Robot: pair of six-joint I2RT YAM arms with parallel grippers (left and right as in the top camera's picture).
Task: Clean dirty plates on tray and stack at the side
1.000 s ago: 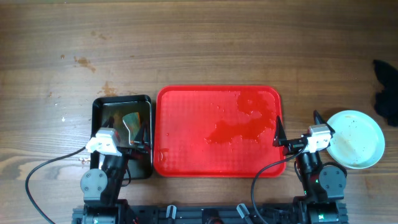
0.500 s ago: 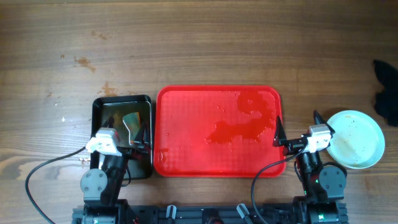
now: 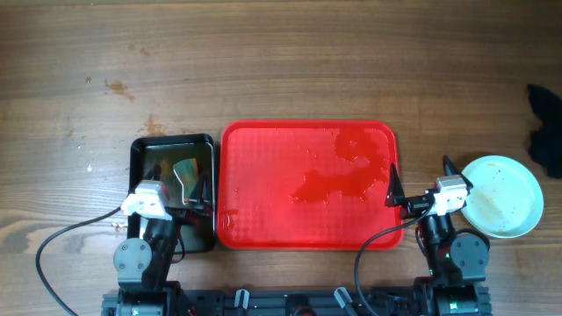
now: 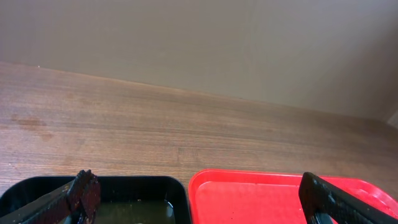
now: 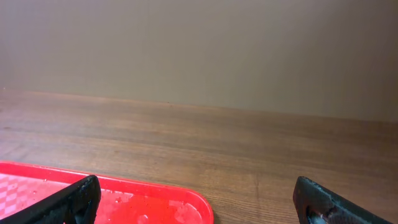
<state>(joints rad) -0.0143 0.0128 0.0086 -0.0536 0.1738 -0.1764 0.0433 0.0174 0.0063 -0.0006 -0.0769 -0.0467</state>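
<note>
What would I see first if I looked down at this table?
The big red tray in the middle of the wooden table jumps out first, with wet patches on it. Then a pale round plate sits on the table to its right, and a smaller black tray lies beside its left edge.

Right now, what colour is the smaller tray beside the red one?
The smaller tray is glossy black, clearest in the overhead view.

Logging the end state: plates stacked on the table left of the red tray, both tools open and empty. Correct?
Wrong side: the overhead view shows the plates stacked on the table right of the red tray. The left tool and right tool are open and empty.
</note>
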